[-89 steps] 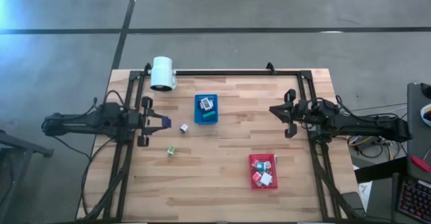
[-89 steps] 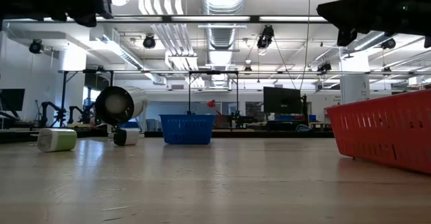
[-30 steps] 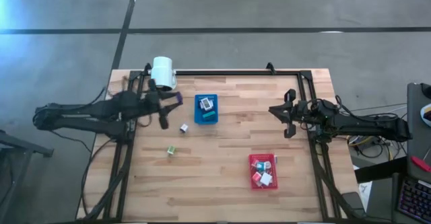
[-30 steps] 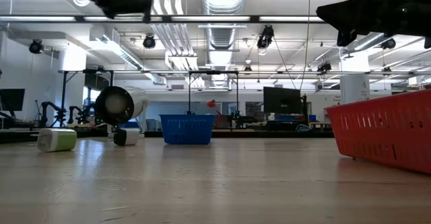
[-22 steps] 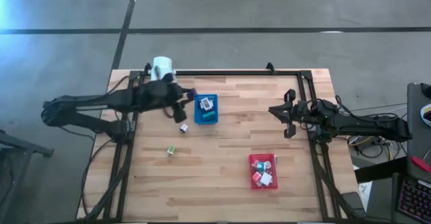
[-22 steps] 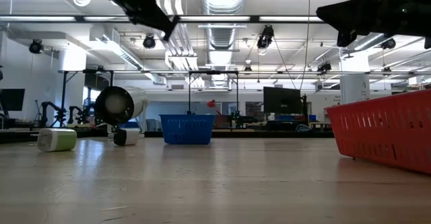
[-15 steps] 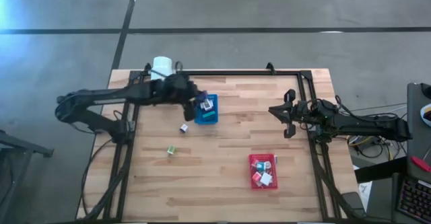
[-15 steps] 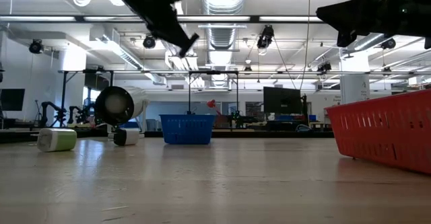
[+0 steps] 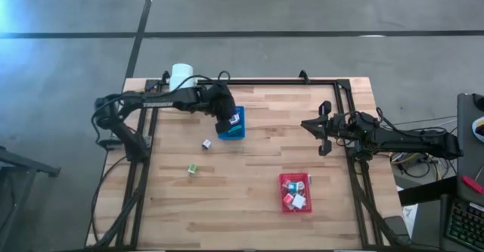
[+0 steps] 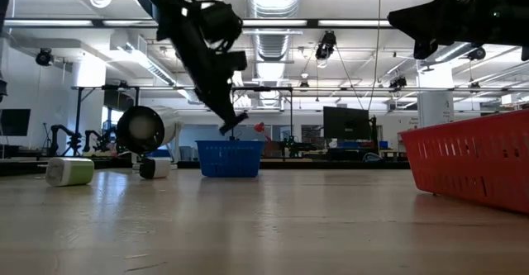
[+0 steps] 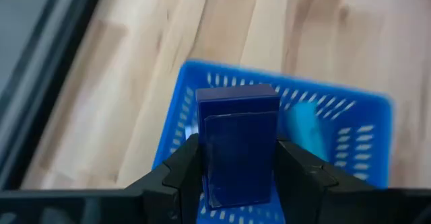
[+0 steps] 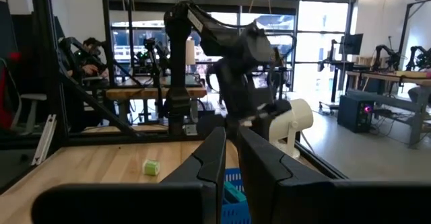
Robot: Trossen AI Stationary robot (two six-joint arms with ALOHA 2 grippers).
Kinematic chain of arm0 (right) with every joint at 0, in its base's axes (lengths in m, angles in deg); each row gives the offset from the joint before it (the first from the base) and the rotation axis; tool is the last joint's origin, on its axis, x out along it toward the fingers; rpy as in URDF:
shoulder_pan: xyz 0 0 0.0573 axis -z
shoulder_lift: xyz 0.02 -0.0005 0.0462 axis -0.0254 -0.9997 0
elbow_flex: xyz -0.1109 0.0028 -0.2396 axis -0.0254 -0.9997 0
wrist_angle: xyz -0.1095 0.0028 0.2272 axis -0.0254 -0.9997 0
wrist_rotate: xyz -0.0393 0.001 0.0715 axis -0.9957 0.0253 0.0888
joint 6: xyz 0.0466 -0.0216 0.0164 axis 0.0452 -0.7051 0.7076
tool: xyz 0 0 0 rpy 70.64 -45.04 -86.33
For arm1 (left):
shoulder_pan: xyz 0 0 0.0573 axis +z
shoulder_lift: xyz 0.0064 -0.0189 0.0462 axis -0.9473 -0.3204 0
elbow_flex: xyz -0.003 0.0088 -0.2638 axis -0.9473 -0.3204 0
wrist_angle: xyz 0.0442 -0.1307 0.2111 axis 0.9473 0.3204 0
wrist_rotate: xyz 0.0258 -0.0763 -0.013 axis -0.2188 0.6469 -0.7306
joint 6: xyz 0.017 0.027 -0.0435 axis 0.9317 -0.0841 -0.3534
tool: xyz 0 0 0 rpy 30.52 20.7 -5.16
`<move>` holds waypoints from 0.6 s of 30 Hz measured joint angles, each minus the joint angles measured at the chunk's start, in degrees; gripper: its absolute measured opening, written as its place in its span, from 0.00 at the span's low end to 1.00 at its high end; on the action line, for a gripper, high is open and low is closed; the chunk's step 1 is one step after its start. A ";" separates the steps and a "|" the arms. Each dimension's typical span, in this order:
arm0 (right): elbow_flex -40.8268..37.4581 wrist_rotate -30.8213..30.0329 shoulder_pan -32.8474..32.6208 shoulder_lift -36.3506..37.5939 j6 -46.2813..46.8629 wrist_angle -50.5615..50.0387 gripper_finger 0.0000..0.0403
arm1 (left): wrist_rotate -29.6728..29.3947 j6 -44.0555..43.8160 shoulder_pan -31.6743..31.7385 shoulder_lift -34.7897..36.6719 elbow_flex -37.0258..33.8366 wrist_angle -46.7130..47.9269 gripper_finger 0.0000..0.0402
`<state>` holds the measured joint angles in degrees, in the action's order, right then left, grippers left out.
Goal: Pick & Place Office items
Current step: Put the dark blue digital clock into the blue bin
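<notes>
Over the wooden tabletop (image 9: 249, 169), the left gripper (image 11: 237, 177) holds a dark blue block (image 11: 239, 140) above the blue tray (image 11: 337, 126); next, release it inside. The right gripper (image 12: 231, 158) waits pinched closed.

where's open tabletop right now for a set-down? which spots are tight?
Free: the wood between the blue tray and the right gripper, and the near-left stretch below the green block, left of the red tray. Tight: the blue tray, with the left gripper holding a dark blue block above it, and the white block beside it.
</notes>
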<state>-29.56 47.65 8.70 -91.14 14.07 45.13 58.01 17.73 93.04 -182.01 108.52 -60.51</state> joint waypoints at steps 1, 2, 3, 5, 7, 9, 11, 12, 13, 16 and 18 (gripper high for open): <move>-0.02 0.00 0.00 0.00 0.02 -0.04 0.08 | -0.02 -0.04 0.11 -0.70 -0.06 0.35 0.36; -0.02 0.00 0.00 0.00 0.00 -0.08 0.08 | -0.02 -0.14 0.16 -1.37 -0.08 0.57 0.36; -0.02 0.00 0.00 0.00 0.00 -0.14 0.08 | 0.02 -0.21 0.12 -1.90 -0.08 0.53 0.36; -0.02 0.00 0.00 0.00 0.00 -0.21 0.08 | 0.48 -0.25 0.06 -2.80 -0.08 0.57 0.36; -0.02 0.00 0.00 0.00 0.00 -0.27 0.08 | 0.59 -0.26 0.07 -3.59 -0.08 0.75 0.36; -0.02 -0.02 0.00 0.00 0.00 -0.30 0.08 | 0.61 -0.26 0.07 -4.33 -0.11 1.03 0.36; -0.02 -0.02 0.00 0.00 0.02 -0.36 0.08 | 0.76 -0.26 0.07 -4.78 -0.20 1.44 0.36; -0.02 -0.02 0.00 0.00 0.00 -0.41 0.08 | 0.88 -0.25 0.07 -5.00 -0.36 1.44 0.36; -0.02 -0.02 0.00 0.00 0.01 -0.41 0.08 | 0.94 -0.21 0.05 -5.12 -0.58 1.40 0.36; -0.02 -0.02 0.00 0.00 0.02 -0.41 0.08 | 1.07 -0.05 0.07 -5.45 -1.09 1.62 0.36; -0.02 -0.02 0.00 0.00 0.02 -0.44 0.08 | 1.05 -0.23 0.07 -5.70 -1.12 1.60 0.36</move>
<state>-29.58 47.63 8.70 -91.14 14.10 44.69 59.06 17.50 93.12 -187.72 107.40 -58.91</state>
